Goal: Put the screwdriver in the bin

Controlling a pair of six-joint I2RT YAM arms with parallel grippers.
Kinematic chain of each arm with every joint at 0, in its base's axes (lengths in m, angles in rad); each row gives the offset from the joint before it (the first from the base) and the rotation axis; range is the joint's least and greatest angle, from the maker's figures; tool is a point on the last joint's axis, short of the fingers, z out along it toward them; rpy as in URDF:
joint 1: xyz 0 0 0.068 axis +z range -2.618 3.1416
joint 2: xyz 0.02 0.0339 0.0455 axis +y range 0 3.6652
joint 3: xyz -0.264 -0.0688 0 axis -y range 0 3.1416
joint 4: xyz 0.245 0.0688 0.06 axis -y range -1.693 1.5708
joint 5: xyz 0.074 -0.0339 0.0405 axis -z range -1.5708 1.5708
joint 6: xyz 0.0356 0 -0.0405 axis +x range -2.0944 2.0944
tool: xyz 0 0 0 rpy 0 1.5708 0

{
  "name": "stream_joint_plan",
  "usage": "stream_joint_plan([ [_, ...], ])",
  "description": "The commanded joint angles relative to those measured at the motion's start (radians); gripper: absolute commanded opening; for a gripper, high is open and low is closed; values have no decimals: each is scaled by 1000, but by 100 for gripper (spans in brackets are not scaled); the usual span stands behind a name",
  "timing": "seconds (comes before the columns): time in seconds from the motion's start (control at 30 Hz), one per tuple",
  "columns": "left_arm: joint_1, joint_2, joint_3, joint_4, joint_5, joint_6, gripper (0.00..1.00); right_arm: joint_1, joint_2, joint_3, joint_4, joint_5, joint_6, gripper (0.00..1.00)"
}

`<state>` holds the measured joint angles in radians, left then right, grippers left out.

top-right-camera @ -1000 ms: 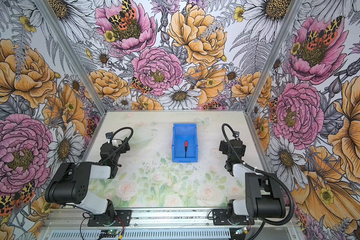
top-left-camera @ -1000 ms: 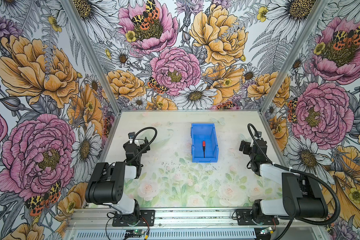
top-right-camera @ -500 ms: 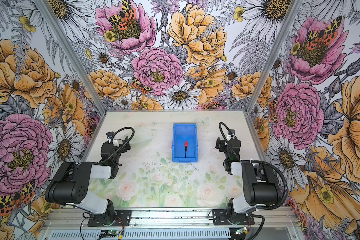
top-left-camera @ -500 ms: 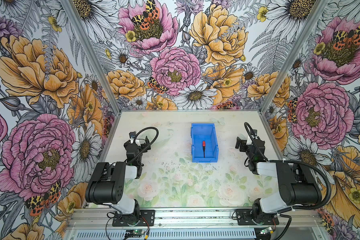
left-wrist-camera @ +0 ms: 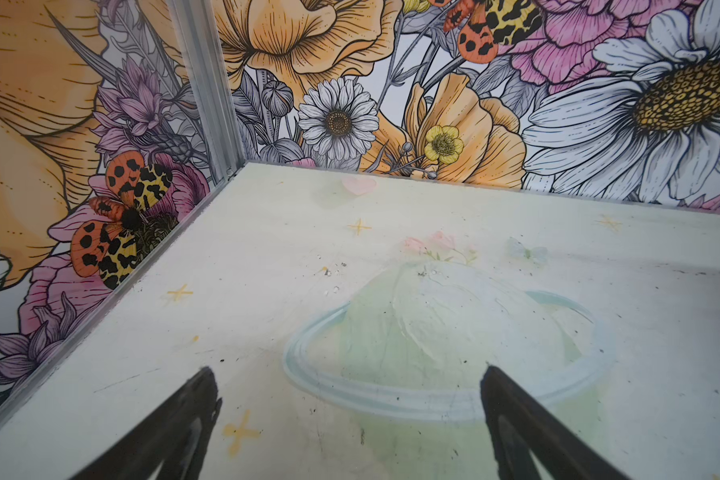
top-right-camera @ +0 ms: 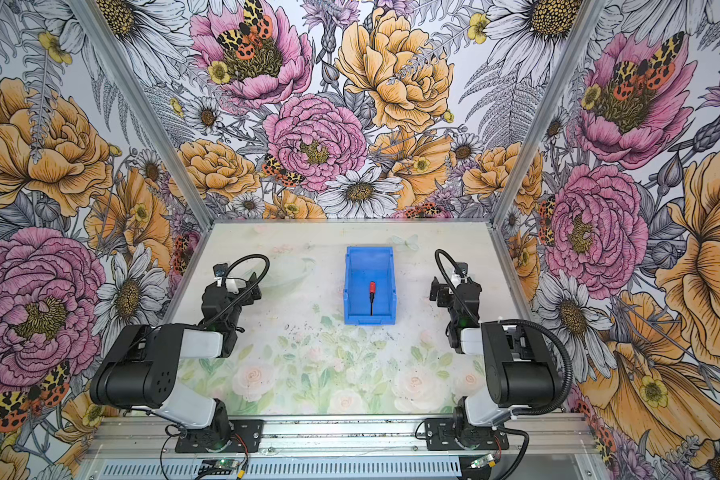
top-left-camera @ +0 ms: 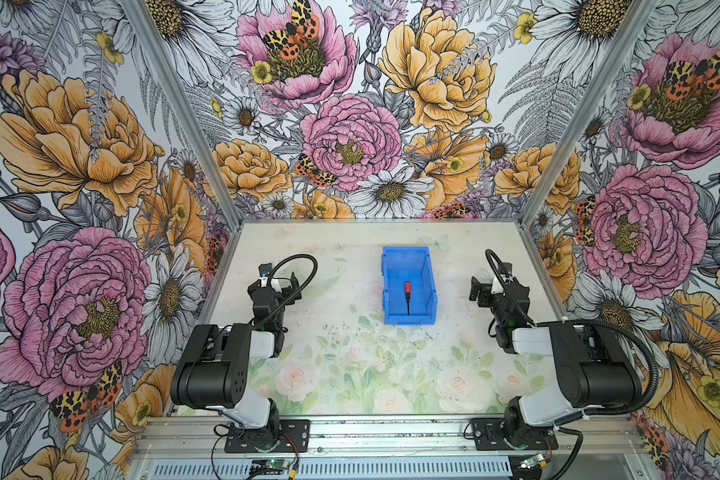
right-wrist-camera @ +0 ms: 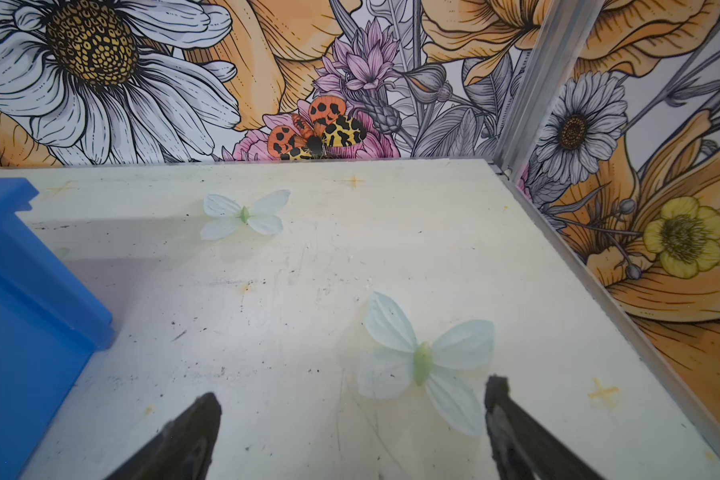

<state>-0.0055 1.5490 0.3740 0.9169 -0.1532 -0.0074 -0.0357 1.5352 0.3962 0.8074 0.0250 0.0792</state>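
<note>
The screwdriver (top-left-camera: 407, 293) (top-right-camera: 372, 297), with a red handle and a thin dark shaft, lies on the floor of the blue bin (top-left-camera: 404, 251) (top-right-camera: 368, 251) at mid-table in both top views. My left gripper (top-left-camera: 278, 276) (top-right-camera: 238, 282) rests well to the left of the bin. It stands open over bare table in the left wrist view (left-wrist-camera: 348, 374). My right gripper (top-left-camera: 493, 284) (top-right-camera: 454, 289) sits to the right of the bin, also open and empty (right-wrist-camera: 354, 388). The bin's outer side wall (right-wrist-camera: 17, 311) shows in the right wrist view.
Flowered walls with metal corner posts (top-left-camera: 541, 178) close in the table on three sides. Both arms are folded back near the front rail (top-left-camera: 391, 432). The table mat (top-left-camera: 371, 374) is printed with pale flowers and butterflies (right-wrist-camera: 422, 357).
The right arm has folded further back, and its gripper has shifted slightly beside the bin. The left arm and the screwdriver have not moved.
</note>
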Motion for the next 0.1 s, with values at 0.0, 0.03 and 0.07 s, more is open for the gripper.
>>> stream_joint_plan([
  [0.0,-4,0,3,17,-12,12,99,7,0,0,48,1,-12,99],
  [0.03,-5,0,3,18,-13,13,99,7,-2,0,44,1,-12,100],
  [0.07,-5,0,3,19,-14,13,99,7,-1,0,48,1,-12,99],
])
